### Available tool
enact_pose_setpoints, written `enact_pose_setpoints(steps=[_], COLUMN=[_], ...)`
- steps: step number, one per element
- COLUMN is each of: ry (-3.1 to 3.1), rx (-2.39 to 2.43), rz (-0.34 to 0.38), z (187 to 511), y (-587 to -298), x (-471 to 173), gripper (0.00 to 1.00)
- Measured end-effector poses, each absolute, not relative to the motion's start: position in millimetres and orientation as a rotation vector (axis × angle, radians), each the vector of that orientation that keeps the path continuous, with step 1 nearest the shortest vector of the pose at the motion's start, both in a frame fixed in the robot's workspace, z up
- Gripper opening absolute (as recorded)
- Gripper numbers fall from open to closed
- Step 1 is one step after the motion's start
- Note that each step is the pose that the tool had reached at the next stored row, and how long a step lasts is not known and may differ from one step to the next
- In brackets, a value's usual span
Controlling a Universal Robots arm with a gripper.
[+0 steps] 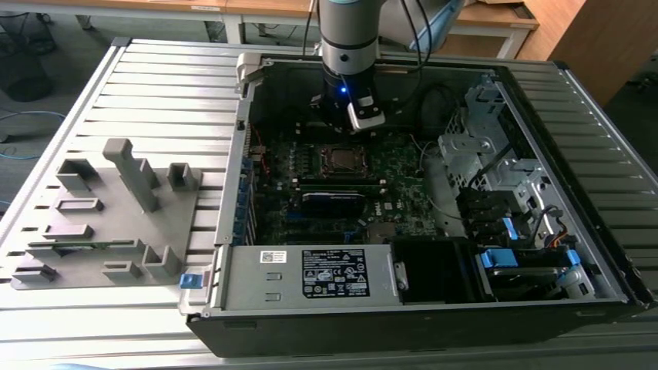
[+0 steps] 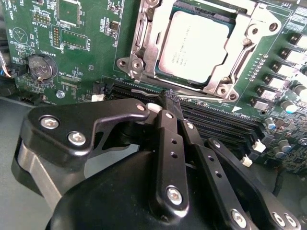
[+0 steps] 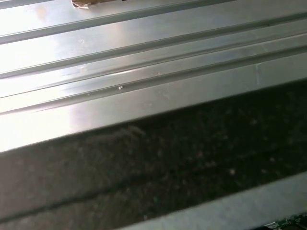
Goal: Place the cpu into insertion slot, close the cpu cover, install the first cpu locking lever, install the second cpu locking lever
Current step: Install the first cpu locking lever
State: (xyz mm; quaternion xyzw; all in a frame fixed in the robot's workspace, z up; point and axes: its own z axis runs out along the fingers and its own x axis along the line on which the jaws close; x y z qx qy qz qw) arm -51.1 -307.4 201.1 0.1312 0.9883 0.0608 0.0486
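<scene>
In the second wrist view the cpu [image 2: 194, 45], a square chip with a dull silver top, lies in the insertion slot [image 2: 136, 64] on the green motherboard. The cpu cover [image 2: 152, 48], a silver frame, lies down around it. A thin wire locking lever [image 2: 144, 90] runs along the socket edge nearest the gripper. Another lever [image 2: 241, 56] lies along the adjoining side. My gripper [image 2: 168, 98] has its black fingers [image 2: 165, 129] shut together, tips right at the near lever. In the exterior view the arm [image 1: 347, 69] reaches down into the open computer case just behind the socket [image 1: 337, 158].
The case [image 1: 411, 308] lies open on a slatted metal table [image 1: 154, 85]. A labelled grey power-supply box [image 1: 308, 274] fills its front, and drive bays with cables [image 1: 494, 177] stand at the exterior view's right. A grey holder fixture [image 1: 103, 223] sits left of the case. Long black memory slots [image 2: 216, 120] lie beside the socket.
</scene>
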Motion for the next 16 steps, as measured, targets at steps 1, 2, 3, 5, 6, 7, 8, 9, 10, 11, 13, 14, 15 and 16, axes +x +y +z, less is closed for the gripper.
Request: enact_pose_setpoints(steps=[1,2,3,5,6,7,8,9,10,11,13,14,15,16], ry=[3.011,3.009,3.008,3.007,3.006,3.005,3.003,3.002,3.0,2.999,2.997,2.996,2.995,2.995], rx=[0.41,0.418,0.424,0.431,0.436,0.443,0.45,0.458,0.466,0.471,0.483,0.488,0.493,0.495], rz=[0.185,0.184,0.184,0.184,0.183,0.183,0.183,0.182,0.182,0.182,0.181,0.181,0.18,0.18], z=[200.9,200.8,200.7,200.6,200.5,200.4,200.3,200.3,200.2,200.2,200.1,200.0,200.0,200.0], y=[-307.3,-307.1,-307.0,-306.6,-306.4,-306.3,-306.1,-305.9,-305.8,-305.6,-305.1,-305.0,-305.0,-305.0], x=[-51.1,-51.1,-51.1,-51.1,-51.1,-51.1,-51.1,-51.1,-51.1,-51.1,-51.1,-51.1,-51.1,-51.1], gripper=[0.11,0.11,0.11,0.11,0.11,0.11,0.11,0.11,0.11,0.11,0.11,0.11,0.11,0.11])
